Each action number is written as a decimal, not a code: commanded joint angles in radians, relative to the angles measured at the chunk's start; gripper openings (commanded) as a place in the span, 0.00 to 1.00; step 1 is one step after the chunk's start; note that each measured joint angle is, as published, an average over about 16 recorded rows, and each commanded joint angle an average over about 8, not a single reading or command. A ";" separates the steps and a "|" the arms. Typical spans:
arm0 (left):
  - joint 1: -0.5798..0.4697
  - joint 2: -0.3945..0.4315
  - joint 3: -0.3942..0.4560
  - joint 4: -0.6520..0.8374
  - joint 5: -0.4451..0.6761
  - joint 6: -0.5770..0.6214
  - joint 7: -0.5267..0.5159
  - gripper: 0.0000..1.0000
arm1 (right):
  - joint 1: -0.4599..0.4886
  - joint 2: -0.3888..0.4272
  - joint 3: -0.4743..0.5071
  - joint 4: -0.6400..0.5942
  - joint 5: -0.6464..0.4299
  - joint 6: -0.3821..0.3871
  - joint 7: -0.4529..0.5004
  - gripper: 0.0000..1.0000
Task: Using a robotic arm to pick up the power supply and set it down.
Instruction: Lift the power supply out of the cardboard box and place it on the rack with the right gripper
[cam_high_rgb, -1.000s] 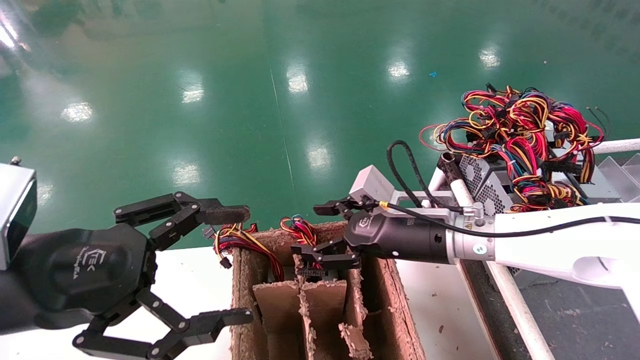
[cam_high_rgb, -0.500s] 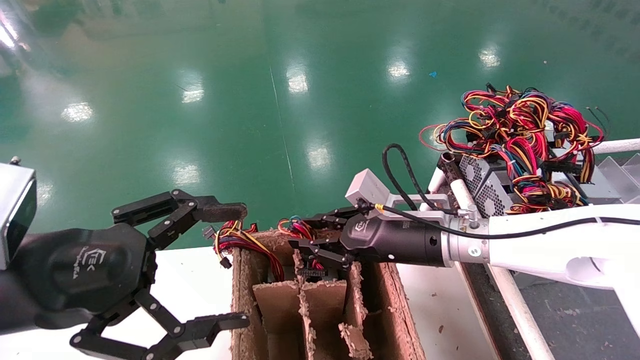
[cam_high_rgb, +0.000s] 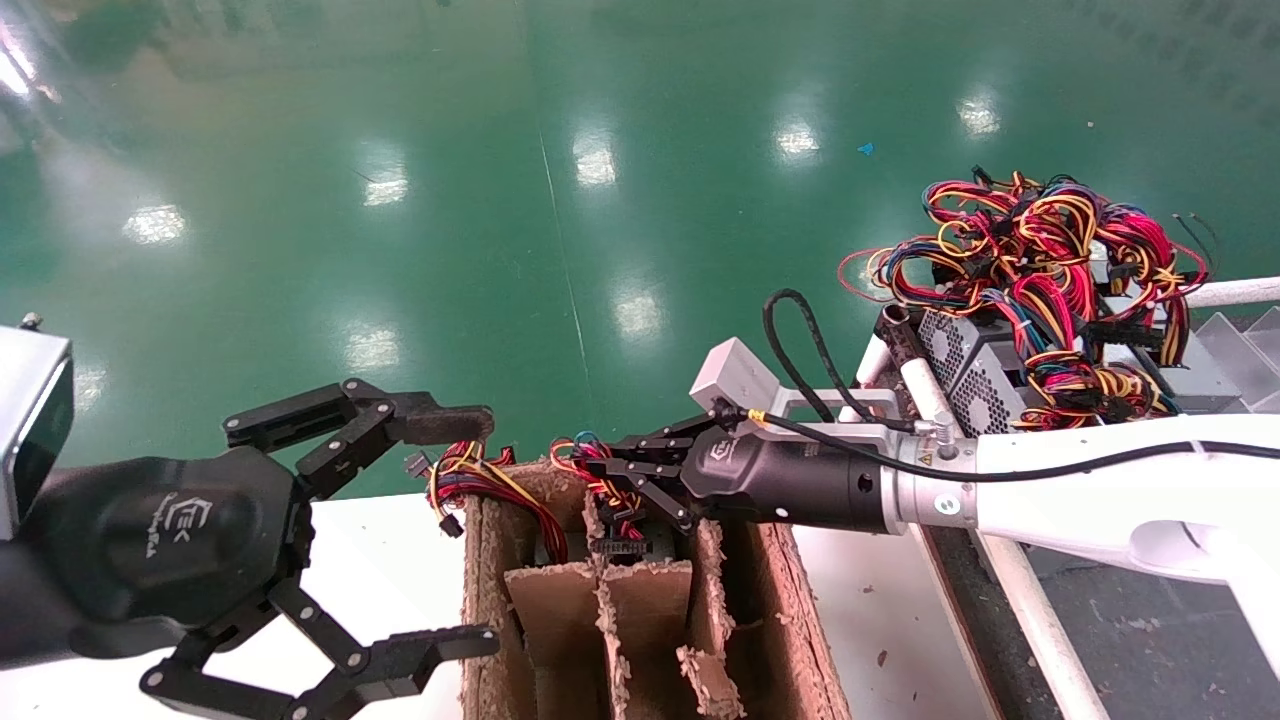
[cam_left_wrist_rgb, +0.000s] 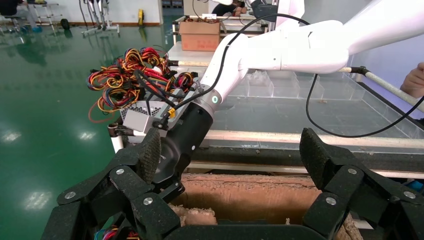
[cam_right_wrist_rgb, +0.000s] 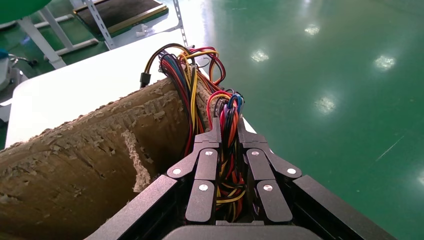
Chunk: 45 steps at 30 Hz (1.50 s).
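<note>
Our right pincer (cam_high_rgb: 612, 480) pinches the wire bundle (cam_right_wrist_rgb: 229, 130) of the power supply (cam_high_rgb: 625, 530), which sits in the cardboard box's (cam_high_rgb: 770, 600) far middle compartment. We judge the unit heavy and its wires floppy, so the metal body would give a safer hold. Our left pincer (cam_high_rgb: 455, 530) hangs spread over the counter (cam_high_rgb: 380, 560).

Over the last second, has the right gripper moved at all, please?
Yes. The right gripper moved left over the cardboard box and closed on the wires.

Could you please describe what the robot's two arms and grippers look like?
The right arm is white and tubular with a silver-black wrist, a grey box and black cable; the right gripper and left gripper have black linkage fingers and white logos.
</note>
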 joint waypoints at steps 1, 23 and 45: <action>0.000 0.000 0.000 0.000 0.000 0.000 0.000 1.00 | -0.004 0.004 0.002 0.013 0.000 0.006 -0.002 0.00; 0.000 0.000 0.001 0.000 -0.001 0.000 0.001 1.00 | -0.051 0.377 0.314 0.452 0.302 0.086 0.112 0.00; 0.000 -0.001 0.002 0.000 -0.001 -0.001 0.001 1.00 | 0.206 0.729 0.474 0.030 0.234 0.025 -0.121 0.00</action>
